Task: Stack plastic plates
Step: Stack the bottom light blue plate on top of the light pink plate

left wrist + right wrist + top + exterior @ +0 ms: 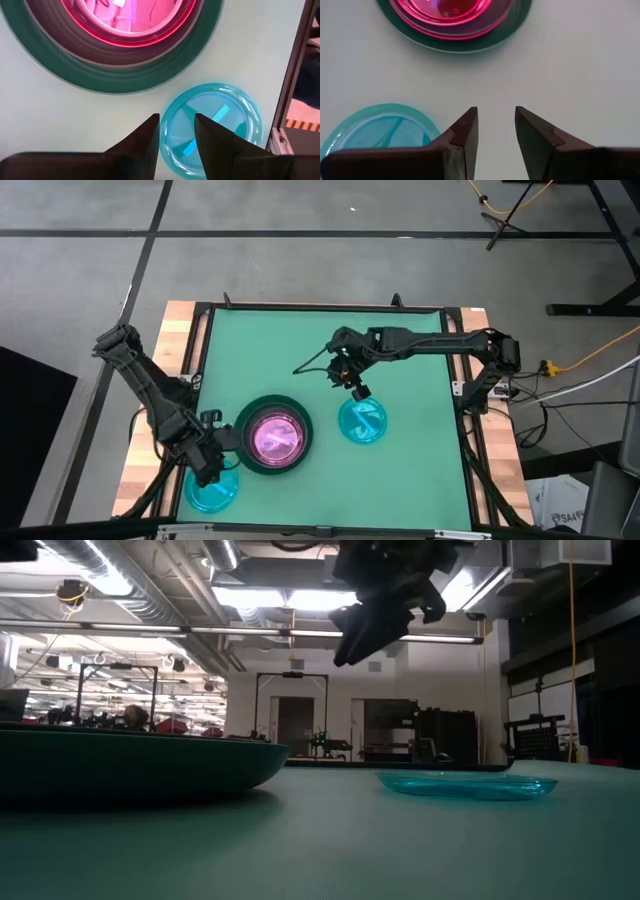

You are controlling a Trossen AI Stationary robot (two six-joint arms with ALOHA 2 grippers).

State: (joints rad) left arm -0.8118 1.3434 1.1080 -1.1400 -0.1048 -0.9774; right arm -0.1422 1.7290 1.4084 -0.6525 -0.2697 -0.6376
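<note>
A stack of plates sits just left of the table's centre: a large dark green plate with pink plates nested in it, also seen in the left wrist view, the right wrist view and the low view. One cyan plate lies flat to the right of the stack. Another cyan plate lies at the near left corner. My left gripper is open over this plate's rim, one finger on each side, apart from it. My right gripper is open, raised just beyond the right cyan plate.
A green mat covers the table inside a black frame. The mat's far part is bare. The near left cyan plate lies close to the frame and the wooden table edge.
</note>
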